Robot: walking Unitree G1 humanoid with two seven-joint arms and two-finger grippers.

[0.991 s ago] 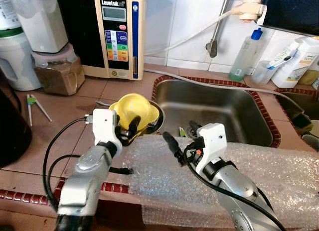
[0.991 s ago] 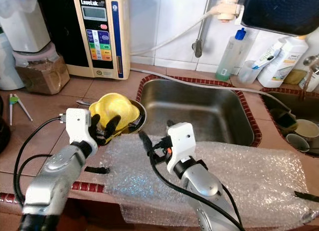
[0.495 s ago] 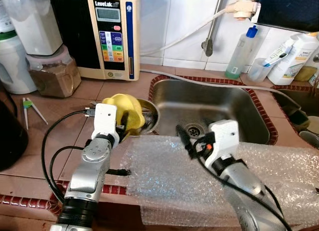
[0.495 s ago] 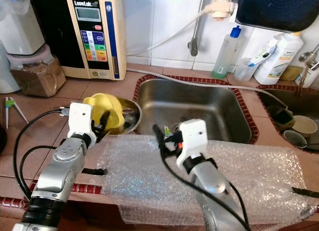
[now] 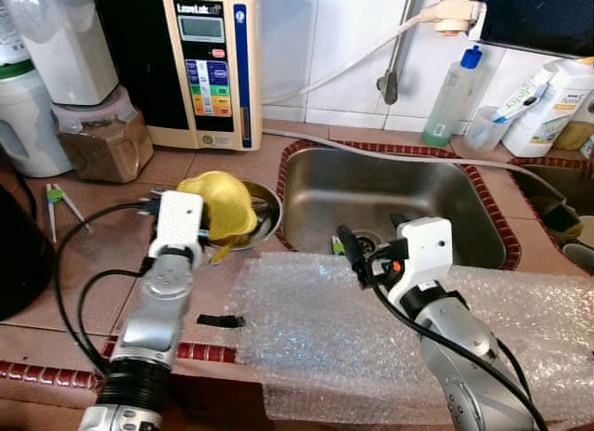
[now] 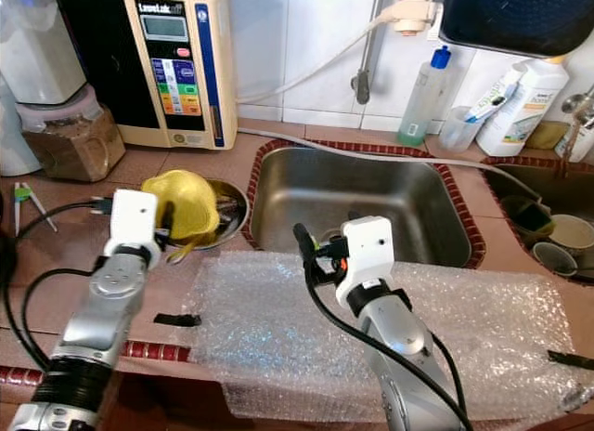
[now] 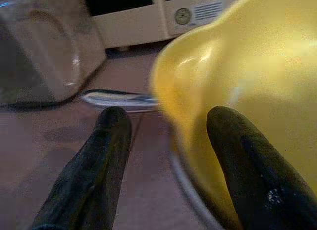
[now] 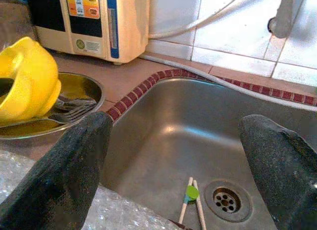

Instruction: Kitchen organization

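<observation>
- The yellow bowl (image 5: 219, 202) sits tipped in a metal dish (image 6: 228, 213) on the tabletop (image 5: 111, 208), just left of the sink (image 5: 390, 203)
- The left claw (image 7: 166, 165) has its fingers apart, one on each side of the yellow bowl's rim
- The right claw (image 8: 181, 160) is wide apart, above the front edge of the sink
- Bubble wrap (image 5: 306, 333) lies in front of the sink
- Chopsticks (image 8: 190, 202) lie in the sink by the drain
</observation>
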